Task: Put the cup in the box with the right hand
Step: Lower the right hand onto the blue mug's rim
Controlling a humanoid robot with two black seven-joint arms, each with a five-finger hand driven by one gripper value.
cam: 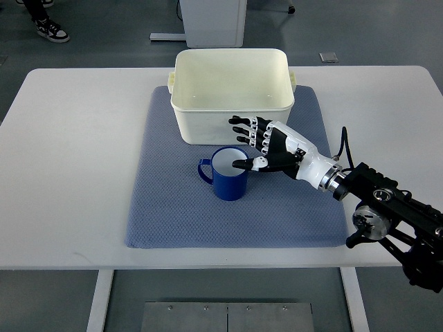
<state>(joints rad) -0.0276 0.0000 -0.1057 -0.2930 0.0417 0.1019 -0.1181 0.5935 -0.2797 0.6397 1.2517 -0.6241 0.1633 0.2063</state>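
A blue cup (pixel 227 176) with a white inside stands upright on the grey-blue mat (pixel 173 207), its handle pointing left. Just behind it sits the cream plastic box (pixel 232 111), open at the top with nothing visible inside. My right hand (pixel 250 145) comes in from the lower right and hovers at the cup's right rim. Its fingers (pixel 243 128) are spread toward the box's front wall, and the thumb tip (pixel 242 164) is at the cup's rim. The hand holds nothing. The left arm does not show.
The mat lies on a white table (pixel 62 159). A white cabinet base (pixel 211 21) stands on the floor beyond the table. A person's shoes (pixel 50 28) show at the top left.
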